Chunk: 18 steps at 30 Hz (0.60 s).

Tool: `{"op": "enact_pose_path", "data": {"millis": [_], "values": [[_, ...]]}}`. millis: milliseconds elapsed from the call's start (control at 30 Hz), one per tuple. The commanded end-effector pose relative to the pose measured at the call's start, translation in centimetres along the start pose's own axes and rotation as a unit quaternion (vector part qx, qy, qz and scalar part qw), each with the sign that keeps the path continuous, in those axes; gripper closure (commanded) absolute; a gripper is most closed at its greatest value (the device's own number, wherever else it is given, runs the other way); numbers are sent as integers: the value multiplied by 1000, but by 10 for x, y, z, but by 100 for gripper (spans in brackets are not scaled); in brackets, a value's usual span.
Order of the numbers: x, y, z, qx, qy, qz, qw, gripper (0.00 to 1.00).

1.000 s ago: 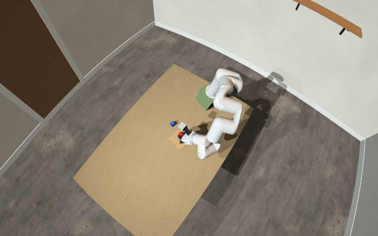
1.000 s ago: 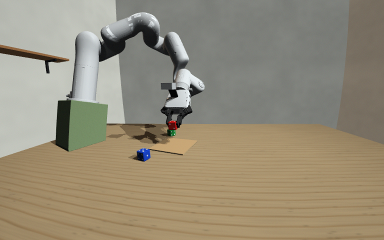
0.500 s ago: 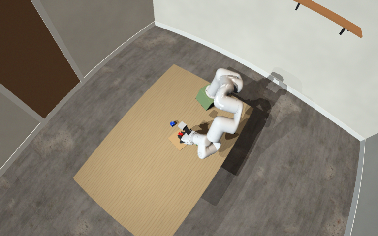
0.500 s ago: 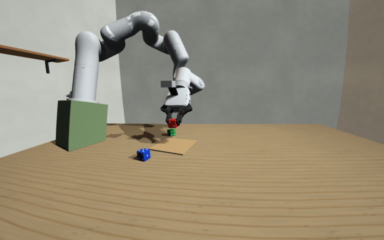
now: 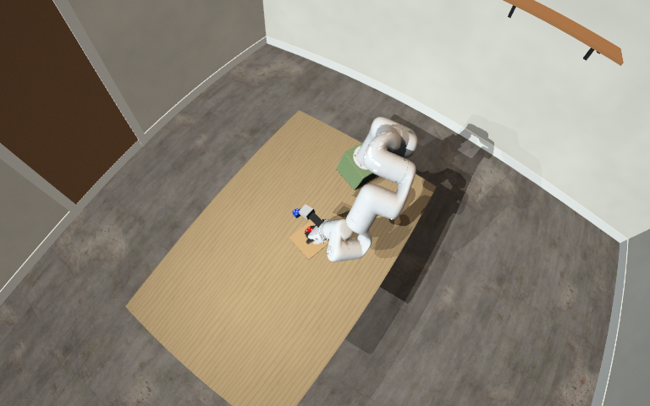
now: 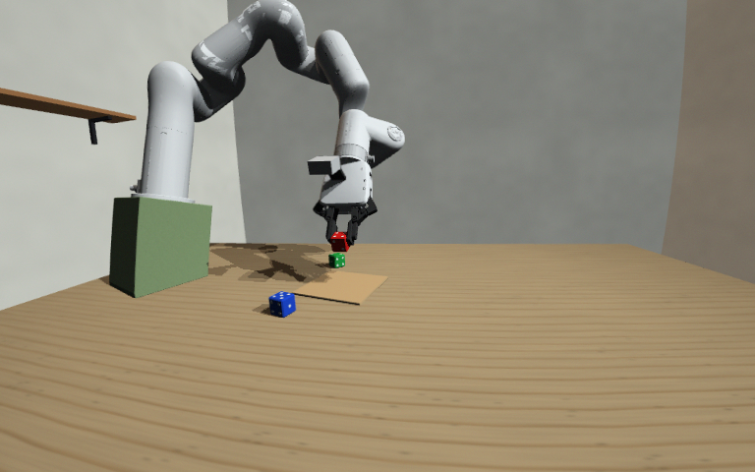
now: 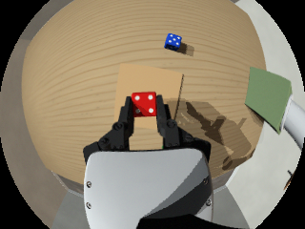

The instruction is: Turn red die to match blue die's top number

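Note:
My gripper (image 6: 341,240) is shut on the red die (image 6: 338,241) and holds it in the air above the tan mat (image 6: 340,285). In the wrist view the red die (image 7: 144,103) sits between the fingers, and the face toward the camera shows four pips. The blue die (image 6: 282,304) lies flat on the table just off the mat's near left corner; it also shows in the wrist view (image 7: 173,41) and in the top view (image 5: 296,212). I cannot read its top number for sure. The gripper (image 5: 311,233) hangs over the mat (image 5: 309,244).
A green die (image 6: 336,259) lies on the table at the mat's far edge, below and behind the held die. The arm's green base block (image 6: 159,245) stands at the back left. A wooden shelf (image 6: 61,108) hangs on the wall.

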<state>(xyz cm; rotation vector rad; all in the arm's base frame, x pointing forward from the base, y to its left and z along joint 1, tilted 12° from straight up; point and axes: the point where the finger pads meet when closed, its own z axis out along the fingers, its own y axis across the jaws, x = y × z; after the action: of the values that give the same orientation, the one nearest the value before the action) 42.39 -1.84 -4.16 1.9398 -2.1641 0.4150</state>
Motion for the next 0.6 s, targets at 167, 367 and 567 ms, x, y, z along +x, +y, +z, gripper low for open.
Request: {"op": "enact_pose_path", "data": {"millis": [167,367,567], "values": [[1,3,1,-9,-31,-3,999,73],[2,6,3,-17,-85,-5,996,73],[3,4,2,-11,-120,-4,993,73]]}}
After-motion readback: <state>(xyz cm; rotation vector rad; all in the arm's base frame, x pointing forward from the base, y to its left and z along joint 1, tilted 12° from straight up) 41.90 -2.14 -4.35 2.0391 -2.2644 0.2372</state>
